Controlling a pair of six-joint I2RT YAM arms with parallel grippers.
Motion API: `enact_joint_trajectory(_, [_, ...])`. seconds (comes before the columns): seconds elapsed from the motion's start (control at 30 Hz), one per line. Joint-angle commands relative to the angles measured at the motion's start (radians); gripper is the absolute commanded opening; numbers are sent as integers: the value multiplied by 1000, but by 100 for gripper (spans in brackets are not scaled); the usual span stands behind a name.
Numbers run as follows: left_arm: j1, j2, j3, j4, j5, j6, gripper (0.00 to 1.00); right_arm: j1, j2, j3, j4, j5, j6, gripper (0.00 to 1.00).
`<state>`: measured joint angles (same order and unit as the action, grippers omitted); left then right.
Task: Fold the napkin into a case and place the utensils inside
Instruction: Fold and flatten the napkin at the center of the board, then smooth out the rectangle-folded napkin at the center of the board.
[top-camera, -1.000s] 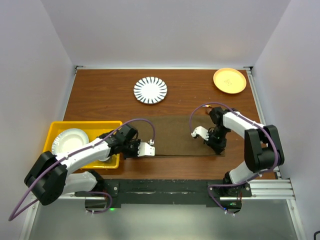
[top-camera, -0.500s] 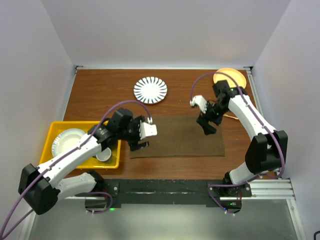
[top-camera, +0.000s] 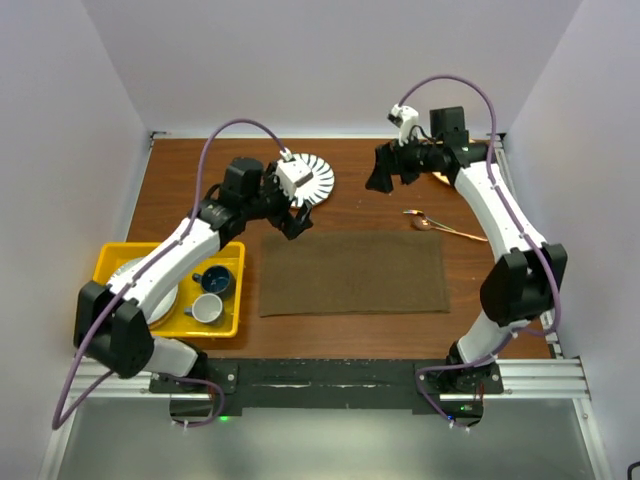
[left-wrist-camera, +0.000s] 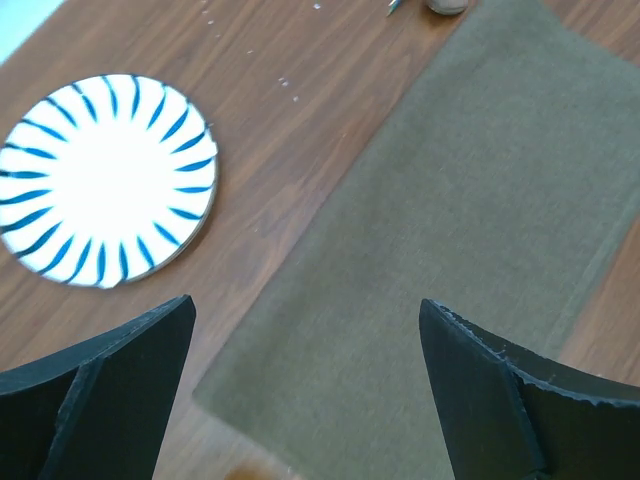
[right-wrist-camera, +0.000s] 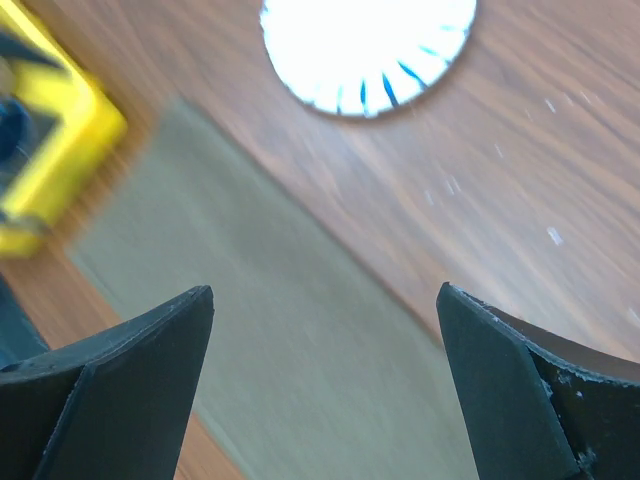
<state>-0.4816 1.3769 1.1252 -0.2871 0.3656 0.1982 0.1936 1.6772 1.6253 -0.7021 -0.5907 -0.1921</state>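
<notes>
- I am watching the napkin (top-camera: 352, 272) lying flat as a wide rectangle on the worktop (top-camera: 190, 190), about midway along and closer to the near edge than the far one.
- It is showing no pocket shape that I can make out from above; nothing is resting on it.
- The utensils (top-camera: 440, 228) are lying on bare wood just past the napkin's far right corner, the copper-toned one angling toward the right edge. The second piece is too thin for me to read clearly.
- The left gripper (left-wrist-camera: 305, 308) is hanging above the napkin's far left corner with its jaws spread wide and nothing between them.
- The right gripper (right-wrist-camera: 325, 292) is hovering high toward the far edge, right of the middle, jaws likewise standing wide apart and carrying nothing; its wrist view is coming through blurred.
- The striped plate (top-camera: 312, 185) is sitting near the far edge, left of the middle, partly hidden by the left wrist from above.
- The yellow bin (top-camera: 110, 262) is sitting at the left edge toward the near corner, holding a white plate (top-camera: 160, 300), a blue cup (top-camera: 217, 281) and a white cup (top-camera: 208, 310).
</notes>
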Motion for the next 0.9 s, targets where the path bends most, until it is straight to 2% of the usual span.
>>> enact_joint_trajectory(0.0, [50,36,36,64,212,-150,100,0,61,-19,126,-126,226,98])
enact_joint_trajectory(0.03, [51,31,6,110,199,-228,100,0,53,-54,147,-100,232,98])
enact_joint_trajectory(0.07, [51,34,-19,129,203,-241,100,0,49,-121,157,-68,232,98])
enact_joint_trajectory(0.23, [51,116,-54,109,274,-246,100,-5,18,-281,130,25,80,98])
enact_joint_trajectory(0.47, [51,191,-137,144,325,-301,100,-8,7,-501,194,86,75,98])
enact_joint_trajectory(0.73, [52,246,-212,232,372,-381,100,-16,1,-613,185,77,103,98])
enact_joint_trajectory(0.87, [52,231,-217,217,392,-362,100,-31,-22,-591,125,35,111,98])
